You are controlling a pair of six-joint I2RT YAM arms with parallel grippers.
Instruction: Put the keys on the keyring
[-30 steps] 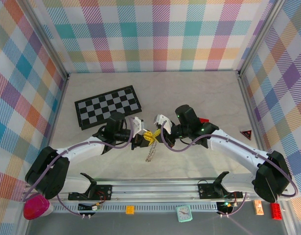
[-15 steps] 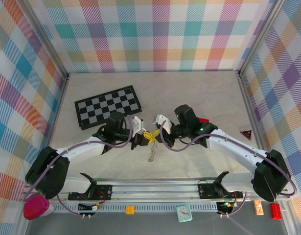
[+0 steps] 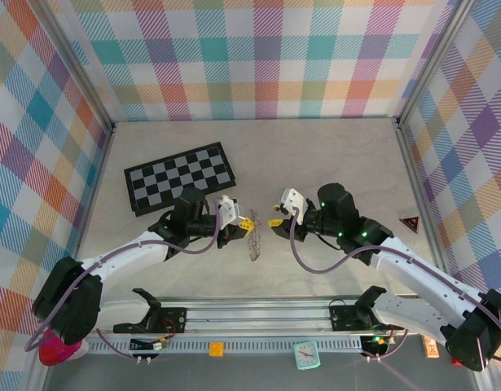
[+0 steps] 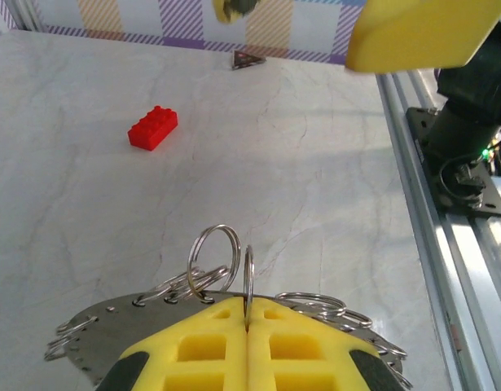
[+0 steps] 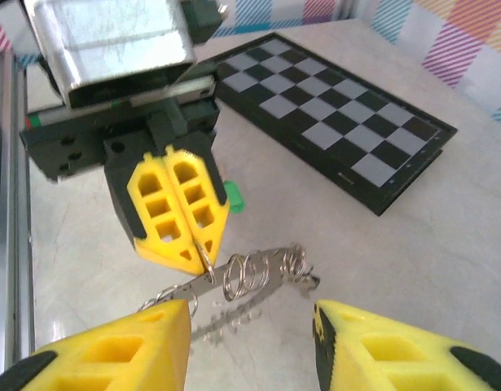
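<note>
- Checking the top view: L gripper (image 3: 243,221) and R gripper (image 3: 276,217) face each other around mid-table, toward the near side, w/ the keyring (image 3: 252,240) between them
- L gripper is clamped tight, yellow fingers (image 4: 209,358) pressed together on one thin little loop (image 4: 248,273) that stands upright on the keyring's rim, so it's got the keyring by that loop
- keyring hangs clear of the table (image 4: 315,163), w/ its shadow on the surface underneath; rim's lined w/ more small loops
- R gripper is spread wide w/ nothing in it; keyring is just ahead of its fingertips, in line w/ the gap, not touching afaict
- small green bit (image 5: 232,197) pokes out on the table right beside the L gripper, too little showing to say what it is
- chessboard (image 3: 178,177) lies flat further back on the left, apart from both grippers
- red brick (image 4: 152,128) sits on the table off to the right, well apart from the keyring
</note>
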